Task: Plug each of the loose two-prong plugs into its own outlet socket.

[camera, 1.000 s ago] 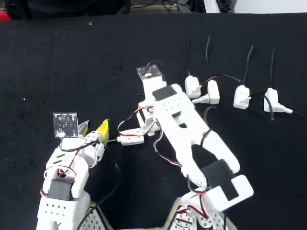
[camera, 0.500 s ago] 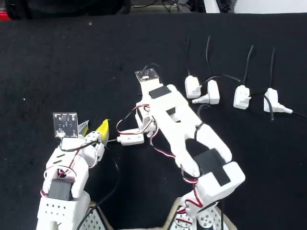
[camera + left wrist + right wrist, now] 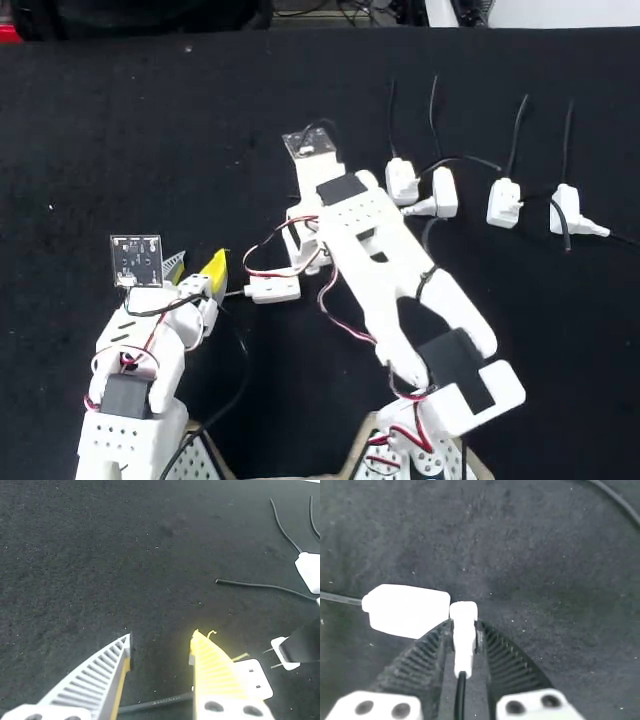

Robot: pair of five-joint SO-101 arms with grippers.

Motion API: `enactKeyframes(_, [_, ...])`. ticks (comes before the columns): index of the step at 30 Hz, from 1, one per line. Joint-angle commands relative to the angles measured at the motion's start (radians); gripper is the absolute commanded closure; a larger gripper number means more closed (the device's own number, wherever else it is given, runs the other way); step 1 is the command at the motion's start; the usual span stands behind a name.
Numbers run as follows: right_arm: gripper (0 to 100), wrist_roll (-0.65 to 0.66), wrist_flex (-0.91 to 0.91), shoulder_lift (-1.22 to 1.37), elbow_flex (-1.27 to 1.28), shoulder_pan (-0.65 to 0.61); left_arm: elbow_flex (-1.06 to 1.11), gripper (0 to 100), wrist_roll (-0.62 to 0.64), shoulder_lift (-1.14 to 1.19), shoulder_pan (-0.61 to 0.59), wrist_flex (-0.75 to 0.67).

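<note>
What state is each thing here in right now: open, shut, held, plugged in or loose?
left gripper: open, empty.
right gripper: shut on the plug.
plug: held, tip beside the socket, not plugged in.
socket: lying on the table, nothing in it.
far white corded pieces: lying on the table; joined or loose, cannot tell.

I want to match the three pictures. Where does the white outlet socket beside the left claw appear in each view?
High view: the outlet socket lies on the table, beside the left claw.
Left wrist view: it sits beside the yellow finger, its two slots showing.
Right wrist view: it is the white block next to the plug in the right claw.
Shared landmark: the thin cable leaving it.
</note>
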Motion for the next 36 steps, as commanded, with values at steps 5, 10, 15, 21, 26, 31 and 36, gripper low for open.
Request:
enactKeyframes(5, [98.8,-0.058,0.008,-0.059,-0.021,-0.098,0.005,80,-0.008,-0.008,-0.010,-0.015])
enactKeyframes(10, [98.7,-0.192,0.008,-0.059,-0.033,-0.098,0.005,80,-0.008,-0.008,-0.010,-0.017])
enactKeyframes(15, [98.7,-0.195,0.130,-0.059,-0.110,-0.097,0.005,80,-0.008,-0.008,-0.010,-0.017])
enactKeyframes(21, [98.7,-0.195,0.204,-0.048,-0.185,-0.104,0.005,80,-0.008,-0.008,-0.010,-0.017])
enactKeyframes(26, [98.8,-0.195,0.203,-0.048,-0.185,-0.206,0.005,80,-0.008,-0.008,-0.010,-0.017])
enactKeyframes(31, [98.8,-0.203,0.135,-0.048,-0.130,-0.256,0.001,80,-0.002,-0.008,-0.073,-0.025])
enactKeyframes(36, [98.8,-0.204,0.025,-0.048,-0.059,-0.261,-0.005,80,0.000,-0.008,-0.180,-0.043])
